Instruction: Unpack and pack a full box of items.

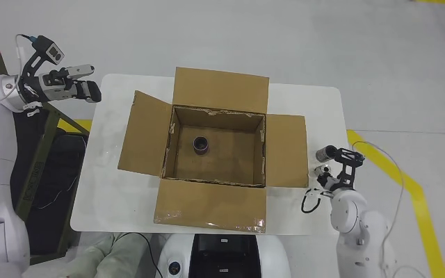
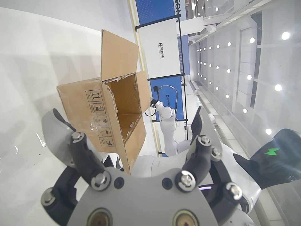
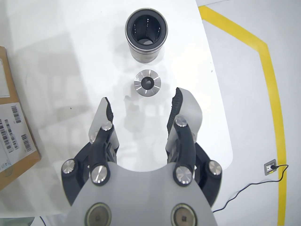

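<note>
right pincer (image 3: pixel 142 100) gapes empty just short of the small metal collar (image 3: pixel 147 83); the bearing sleeve (image 3: pixel 146 39) stands just beyond, near the desk (image 3: pixel 70 48) edge. a skewed close could topple either and roll it off. left pincer (image 1: pixel 85 81) open, empty, well off the box (image 1: pixel 220 89).

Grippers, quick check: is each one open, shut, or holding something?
Left gripper: open, holding nothing.
Right gripper: open, empty, near the small slotted silver metal collet on the white table.
</note>
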`<action>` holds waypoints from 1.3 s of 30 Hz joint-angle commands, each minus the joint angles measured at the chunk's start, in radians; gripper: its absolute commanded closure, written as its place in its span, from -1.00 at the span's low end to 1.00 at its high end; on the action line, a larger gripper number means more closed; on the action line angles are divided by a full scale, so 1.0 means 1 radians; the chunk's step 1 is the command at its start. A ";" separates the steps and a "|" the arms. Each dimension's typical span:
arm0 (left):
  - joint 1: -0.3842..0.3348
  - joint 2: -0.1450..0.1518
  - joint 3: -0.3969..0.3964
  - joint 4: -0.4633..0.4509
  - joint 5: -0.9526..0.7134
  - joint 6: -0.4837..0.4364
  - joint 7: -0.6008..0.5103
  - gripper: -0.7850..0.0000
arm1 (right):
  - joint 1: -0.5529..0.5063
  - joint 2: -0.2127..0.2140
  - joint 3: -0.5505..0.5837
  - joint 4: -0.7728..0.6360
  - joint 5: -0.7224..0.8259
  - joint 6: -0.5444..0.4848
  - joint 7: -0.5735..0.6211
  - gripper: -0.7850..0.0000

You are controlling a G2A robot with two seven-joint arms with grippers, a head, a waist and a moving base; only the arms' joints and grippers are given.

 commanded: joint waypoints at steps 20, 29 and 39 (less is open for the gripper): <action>0.000 0.000 0.000 0.000 0.000 0.000 0.000 -1.00 | 0.098 0.008 -0.005 0.160 0.043 -0.007 -0.049 -0.24; 0.000 0.000 0.000 0.000 0.000 0.000 0.000 -1.00 | 0.128 0.012 -0.011 0.207 0.038 0.008 -0.055 -0.19; 0.000 0.000 0.000 0.000 0.000 0.000 0.000 -1.00 | 0.143 0.016 -0.010 0.241 0.040 0.022 -0.058 0.43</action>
